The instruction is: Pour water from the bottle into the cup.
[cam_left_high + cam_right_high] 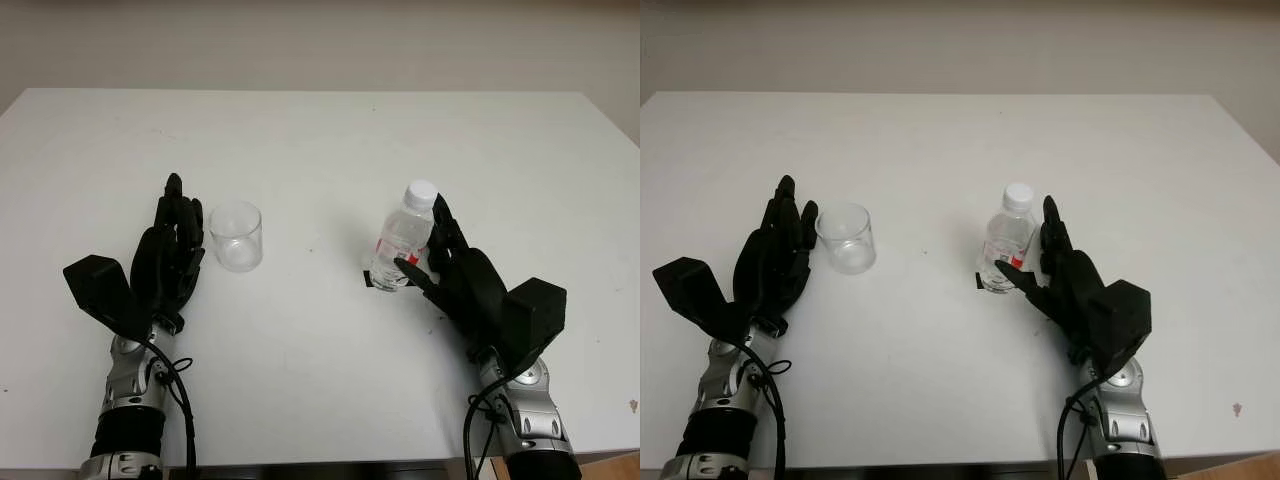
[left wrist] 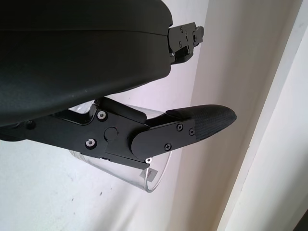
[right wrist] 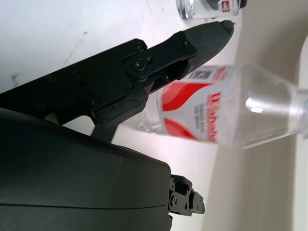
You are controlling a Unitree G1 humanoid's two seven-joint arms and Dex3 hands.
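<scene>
A clear plastic water bottle [image 1: 403, 238] with a white cap and a red-and-white label stands upright right of the table's middle. My right hand [image 1: 428, 245] is open and close against its right side, with the thumb [image 1: 408, 267] reaching across the front of its base and the fingers [image 1: 443, 225] straight beside it. In the right wrist view the bottle [image 3: 226, 120] sits between thumb and palm. The empty clear cup [image 1: 236, 236] stands left of centre. My left hand [image 1: 183, 228] is open just left of the cup, and the cup [image 2: 153, 179] shows behind its thumb.
The white table [image 1: 320, 140] stretches wide behind both objects up to a pale wall. A small black mark [image 1: 368, 283] lies on the table at the bottle's base. About a hand's width of bare surface separates cup and bottle.
</scene>
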